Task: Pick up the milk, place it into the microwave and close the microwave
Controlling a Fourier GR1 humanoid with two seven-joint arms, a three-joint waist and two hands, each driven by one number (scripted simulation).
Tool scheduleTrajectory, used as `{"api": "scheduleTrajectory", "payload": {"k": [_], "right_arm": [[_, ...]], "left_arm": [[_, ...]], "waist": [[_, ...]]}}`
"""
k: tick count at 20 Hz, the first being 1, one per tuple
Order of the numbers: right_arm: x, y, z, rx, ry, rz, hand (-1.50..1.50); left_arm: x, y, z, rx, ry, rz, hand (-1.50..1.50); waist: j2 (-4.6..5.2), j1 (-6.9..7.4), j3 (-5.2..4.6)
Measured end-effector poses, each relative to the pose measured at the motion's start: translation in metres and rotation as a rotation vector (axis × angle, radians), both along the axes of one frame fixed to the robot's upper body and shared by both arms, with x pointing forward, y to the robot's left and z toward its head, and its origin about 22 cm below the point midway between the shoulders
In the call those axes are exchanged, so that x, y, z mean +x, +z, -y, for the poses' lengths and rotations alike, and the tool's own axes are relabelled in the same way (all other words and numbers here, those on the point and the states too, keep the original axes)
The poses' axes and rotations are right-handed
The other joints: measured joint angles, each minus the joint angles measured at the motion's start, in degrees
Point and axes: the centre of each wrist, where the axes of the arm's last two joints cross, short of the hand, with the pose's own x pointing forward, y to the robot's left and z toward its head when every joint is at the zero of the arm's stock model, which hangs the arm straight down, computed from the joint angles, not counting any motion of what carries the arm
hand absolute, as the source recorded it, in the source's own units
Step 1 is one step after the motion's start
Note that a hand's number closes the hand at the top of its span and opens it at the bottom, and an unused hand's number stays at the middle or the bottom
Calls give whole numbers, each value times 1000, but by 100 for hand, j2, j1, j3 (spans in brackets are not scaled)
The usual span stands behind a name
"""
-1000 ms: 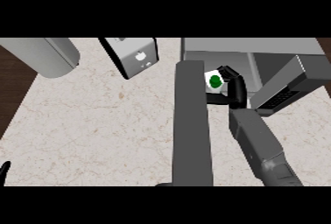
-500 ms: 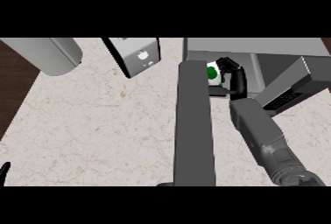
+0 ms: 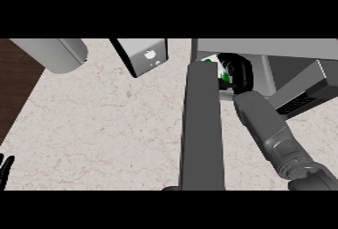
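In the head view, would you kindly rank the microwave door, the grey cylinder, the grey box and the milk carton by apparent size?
1. microwave door
2. grey cylinder and grey box: too alike to rank
3. milk carton, partly hidden by the microwave door

Worktop point(image 3: 99, 134) bare from its left edge across to the microwave door point(image 3: 201, 134); passage there is unobstructed. Far-left corner taken by a grey cylinder point(image 3: 52, 53); a grey box point(image 3: 146, 56) stands at the far edge beside it, with a narrow gap between them. The door stands open, running from the microwave point(image 3: 297, 49) almost to the near edge (in effect a wall across the worktop). Right of it lies a narrow lane, occupied by the right forearm point(image 3: 271, 129); the microwave's mouth is filled by the right hand point(image 3: 239, 74) curled round the milk point(image 3: 225, 78). A bare strip lies along the right edge.
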Motion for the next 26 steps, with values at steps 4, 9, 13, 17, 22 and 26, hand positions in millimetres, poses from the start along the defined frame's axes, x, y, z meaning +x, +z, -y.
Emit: {"api": "scheduleTrajectory", "payload": {"k": [4,9,13,17,22,26], "right_arm": [[2,3,3,0,-75,7,150],[6,10,23,9,-156,7,150],[3,7,40,-7,-190,-5,150],[2,7,54,-10,-219,-20,150],[-4,0,69,-44,-261,-52,150],[-6,-4,71,-85,-248,-67,-150]], "left_arm": [[5,1,-3,7,-1,6,-150],[9,3,-1,12,-20,8,-150],[15,1,-1,6,-28,2,-150],[19,-3,4,-2,-34,-6,-150],[24,-1,1,2,-44,-2,-150],[28,-6,3,-1,-48,-11,-150]], "waist": [[33,63,5],[78,141,11],[107,157,14],[136,209,19],[171,290,23],[188,321,24]]}}
